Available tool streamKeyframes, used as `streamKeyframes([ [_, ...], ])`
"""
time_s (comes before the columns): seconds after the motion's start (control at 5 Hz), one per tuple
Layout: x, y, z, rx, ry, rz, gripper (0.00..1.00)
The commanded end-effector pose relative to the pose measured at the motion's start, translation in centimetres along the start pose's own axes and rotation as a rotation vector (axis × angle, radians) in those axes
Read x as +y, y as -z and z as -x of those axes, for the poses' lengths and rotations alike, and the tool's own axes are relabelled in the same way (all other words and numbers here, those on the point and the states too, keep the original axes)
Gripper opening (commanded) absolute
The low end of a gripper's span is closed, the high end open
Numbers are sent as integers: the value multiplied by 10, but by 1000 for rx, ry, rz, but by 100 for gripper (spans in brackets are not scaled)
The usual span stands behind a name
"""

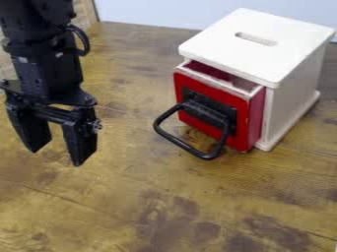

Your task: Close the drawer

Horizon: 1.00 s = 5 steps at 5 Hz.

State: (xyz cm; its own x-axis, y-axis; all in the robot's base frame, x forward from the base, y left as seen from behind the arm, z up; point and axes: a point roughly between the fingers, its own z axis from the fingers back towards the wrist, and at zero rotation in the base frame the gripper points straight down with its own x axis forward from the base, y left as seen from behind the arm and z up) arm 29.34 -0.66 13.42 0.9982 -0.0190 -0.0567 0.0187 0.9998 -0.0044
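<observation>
Hanging left of the drawer, tool spread and empty, well apart, drawer seemingly ajar

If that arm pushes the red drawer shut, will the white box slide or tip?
The box looks small and probably light, so it may slide on the wooden table. Tipping seems unlikely: it sits squat. The drawer is only slightly open.
</observation>
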Motion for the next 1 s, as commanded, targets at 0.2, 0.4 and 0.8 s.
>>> streamKeyframes([
  [0.2, 13, 12, 3, -244, -38, -14, 100],
  [0.4, 19, 11, -11, -209, -60, -16, 100],
  [0.8, 11, 1, -21, -210, -44, -14, 100],
])
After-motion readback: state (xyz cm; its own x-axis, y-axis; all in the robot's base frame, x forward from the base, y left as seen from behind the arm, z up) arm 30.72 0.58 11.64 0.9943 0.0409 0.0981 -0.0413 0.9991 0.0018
